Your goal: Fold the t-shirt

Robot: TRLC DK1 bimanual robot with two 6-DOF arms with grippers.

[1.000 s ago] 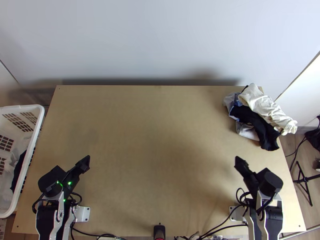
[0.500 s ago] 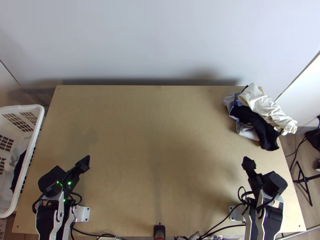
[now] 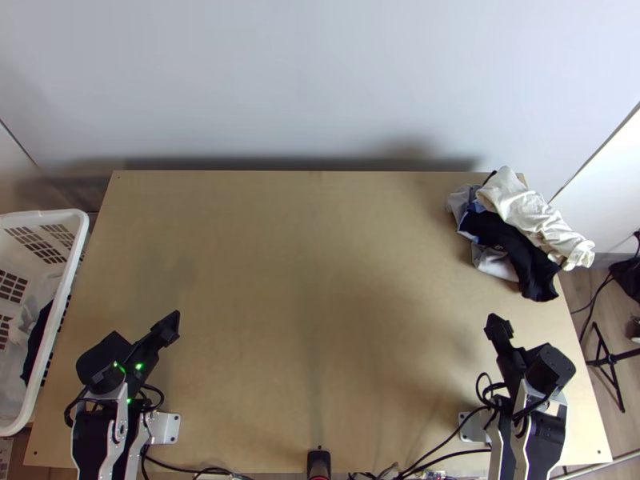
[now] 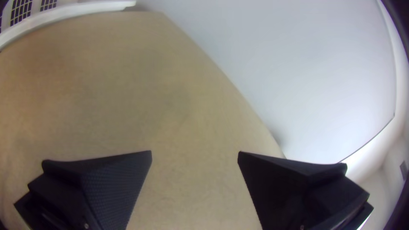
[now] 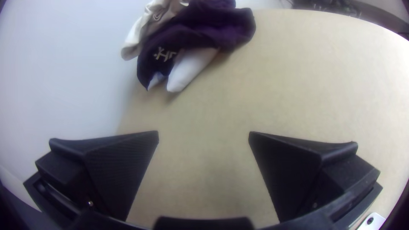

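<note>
The right gripper (image 3: 496, 320), a black one with two wide, flat fingers, is over the near right part of the light wooden table (image 3: 320, 280); in its wrist view, the tips of the right gripper (image 5: 203, 132) stand wide apart, with wood showing in the gap. The left gripper (image 3: 172, 318), of the same black build, is over the near left part, its tips angled inward toward the middle. Its own wrist view has the fingers of the left gripper (image 4: 195, 152) spread wide too, again over wood. Beyond the right gripper, well apart from it, a bunched pile of garments lies at the table's far right corner: a crumpled cream garment (image 3: 528, 212) on top, reaching past the right edge, a black garment (image 3: 532, 268) with a pale printed mark beside and partly under it, and pale grey cloth (image 3: 496, 264) below. Which of them is the t-shirt cannot be told. Left of the table, a white plastic basket (image 3: 83, 232) with slotted walls holds dark cloth (image 3: 36, 344) and whitish cloth (image 3: 12, 364). A pale smooth wall (image 3: 320, 80) rises behind the far edge, and a black tripod (image 3: 608, 358) stands on the floor at the right.
</note>
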